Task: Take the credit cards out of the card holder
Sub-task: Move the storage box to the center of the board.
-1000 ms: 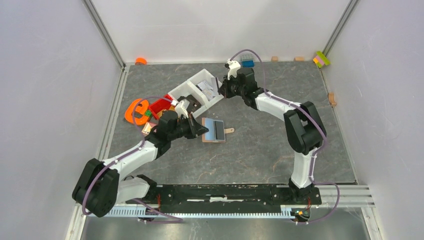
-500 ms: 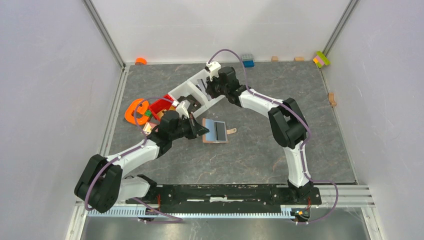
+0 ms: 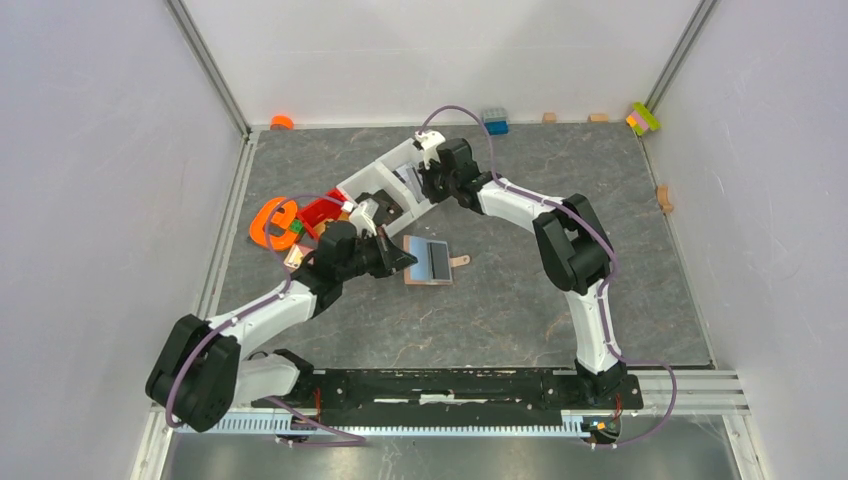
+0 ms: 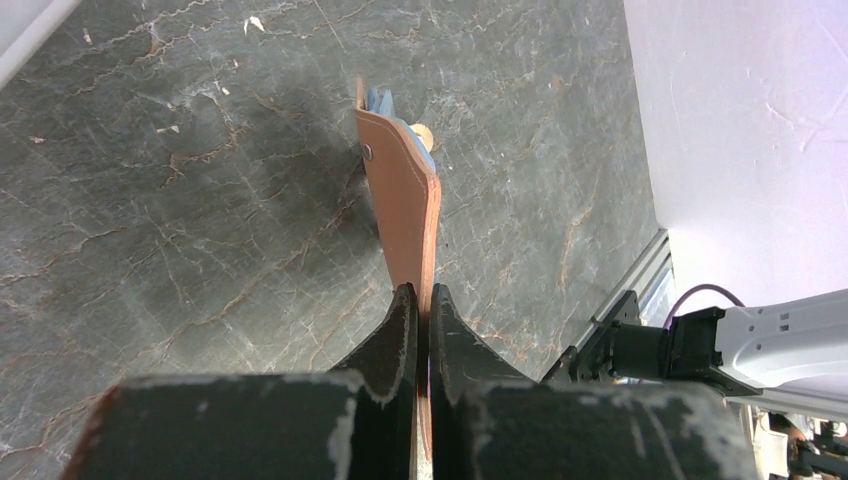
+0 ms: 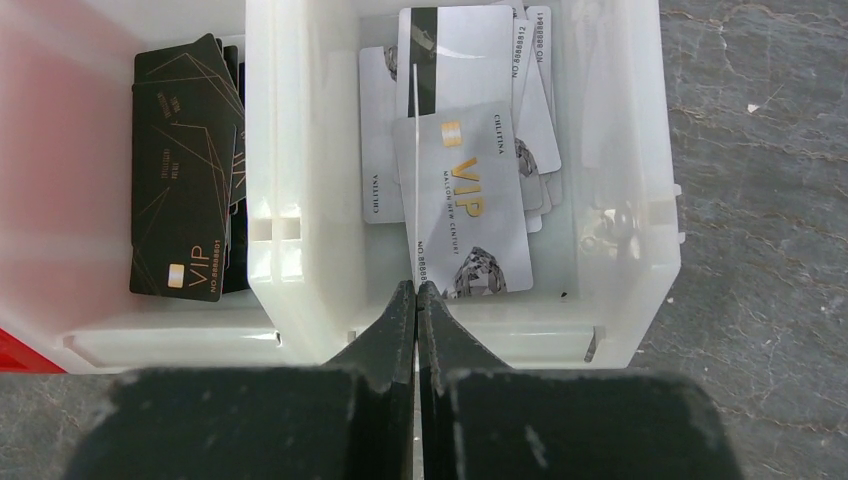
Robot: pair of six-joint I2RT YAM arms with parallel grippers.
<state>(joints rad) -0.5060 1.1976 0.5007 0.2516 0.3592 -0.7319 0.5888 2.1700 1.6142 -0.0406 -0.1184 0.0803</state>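
Note:
The tan-brown card holder point(image 3: 416, 273) is held open above the table's middle with a pale blue-grey credit card point(image 3: 437, 260) in it. My left gripper point(image 3: 404, 259) is shut on the holder's left flap. In the left wrist view the brown flap point(image 4: 405, 215) runs up from between the shut jaws of the left gripper point(image 4: 420, 292). My right gripper point(image 3: 420, 184) hangs over the white bin point(image 3: 372, 178). It point(image 5: 416, 287) is shut on a thin credit card point(image 5: 413, 150) seen edge-on above the silver VIP cards point(image 5: 470, 200).
The white bin's wall point(image 5: 300, 260) separates the silver cards from several black cards point(image 5: 185, 170). A red bin point(image 3: 322, 212) and orange pieces point(image 3: 270, 222) sit left of the holder. A blue block point(image 3: 495, 120) and small wooden blocks point(image 3: 598, 117) line the back wall.
My right arm has moved down over the bin's compartment with the silver cards. My left gripper has kept its grip on the holder's flap and stayed in place.

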